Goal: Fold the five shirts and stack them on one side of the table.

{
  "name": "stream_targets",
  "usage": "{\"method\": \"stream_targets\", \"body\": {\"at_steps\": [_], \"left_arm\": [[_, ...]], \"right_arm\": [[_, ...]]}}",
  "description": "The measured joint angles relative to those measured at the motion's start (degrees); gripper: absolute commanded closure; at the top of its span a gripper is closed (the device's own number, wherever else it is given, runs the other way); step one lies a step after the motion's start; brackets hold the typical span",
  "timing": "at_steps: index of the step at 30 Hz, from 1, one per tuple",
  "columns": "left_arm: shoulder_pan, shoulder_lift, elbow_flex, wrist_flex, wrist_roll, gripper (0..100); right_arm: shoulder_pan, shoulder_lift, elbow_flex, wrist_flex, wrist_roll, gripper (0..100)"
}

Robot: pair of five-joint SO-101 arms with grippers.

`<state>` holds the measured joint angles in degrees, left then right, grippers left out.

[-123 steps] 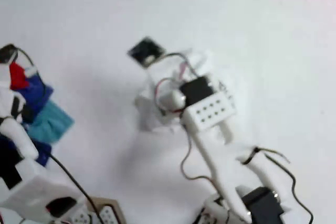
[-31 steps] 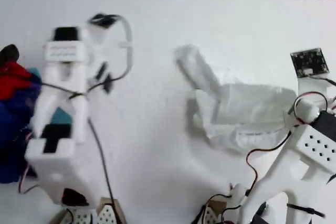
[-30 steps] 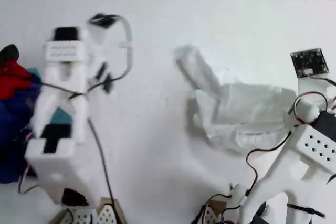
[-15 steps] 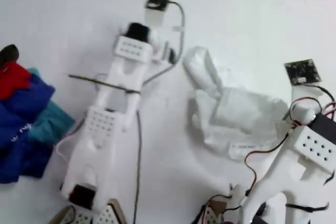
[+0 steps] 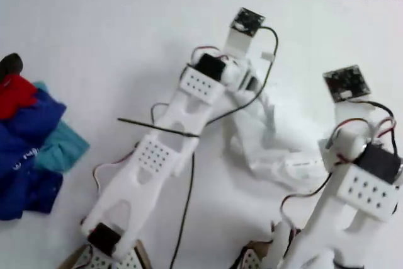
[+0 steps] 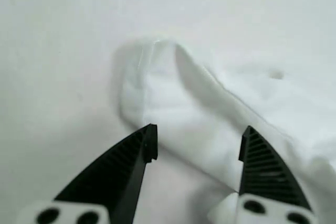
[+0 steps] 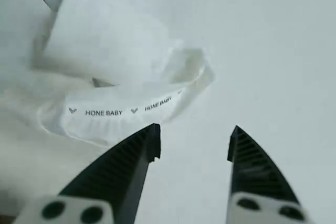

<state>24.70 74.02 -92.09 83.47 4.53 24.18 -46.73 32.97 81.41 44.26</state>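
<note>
Step in hand looks like lining up a two-claw grab on the crumpled white shirt (image 5: 277,149), which lies mid-worktop (image 5: 94,36), well apart from the red, blue and teal shirt pile (image 5: 28,143) at the high view's left edge (that pile looks unfolded, though it's hard to tell). Left claw (image 6: 198,135) hangs open over one rolled end of the shirt, right claw (image 7: 195,132) open just off the neck-label hem, neither gripping cloth. Next move probably calls for both to drop, pinch their edges and pull apart to spread it flat.
</note>
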Motion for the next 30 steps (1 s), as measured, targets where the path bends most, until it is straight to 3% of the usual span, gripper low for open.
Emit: {"method": "stream_targets", "body": {"at_steps": [7, 11, 16, 24, 30], "left_arm": [[-7.5, 0.0, -1.4, 8.4, -0.2, 73], [-13.4, -1.6, -1.4, 13.9, -5.7, 73], [-17.4, -3.7, -1.4, 17.5, -9.0, 73], [-20.1, -3.7, -1.4, 17.7, -9.1, 73], [-20.3, -3.7, -1.4, 17.8, -9.1, 73]], "right_arm": [[-12.5, -2.9, -0.2, -3.1, -11.2, 78.3], [-15.9, 6.1, 0.8, -7.2, -14.9, 78.3], [-18.2, 15.4, 0.8, -6.3, -15.2, 78.3], [-21.0, 17.1, 1.7, -3.1, -12.0, 78.3], [-21.2, 17.2, 6.1, -9.1, -12.0, 78.3]]}}
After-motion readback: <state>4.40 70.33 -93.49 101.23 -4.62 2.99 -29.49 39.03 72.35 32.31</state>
